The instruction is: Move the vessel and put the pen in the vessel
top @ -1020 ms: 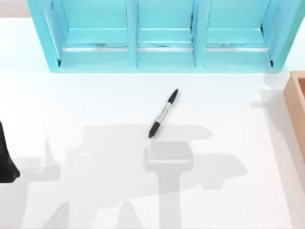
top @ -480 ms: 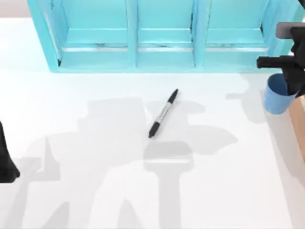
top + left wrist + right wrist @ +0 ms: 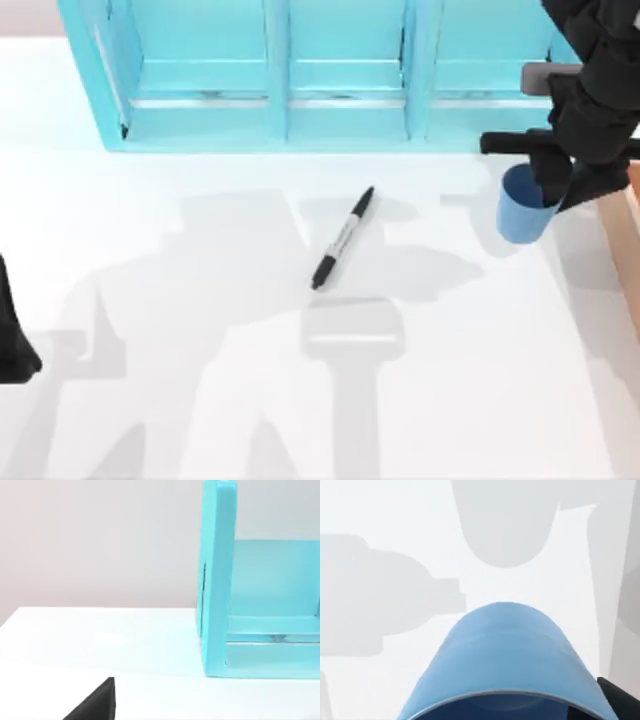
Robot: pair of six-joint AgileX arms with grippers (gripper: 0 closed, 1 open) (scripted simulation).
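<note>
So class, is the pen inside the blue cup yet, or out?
Out. The pen lies flat on the table, apart from the blue cup, which the right gripper holds near the shelf unit.

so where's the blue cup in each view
Top view: the blue cup is at the table's right, held by the right tool, in front of the turquoise shelf unit.
Left wrist view: not in it.
Right wrist view: close up, low centre.
Shared landmark: the white table.
</note>
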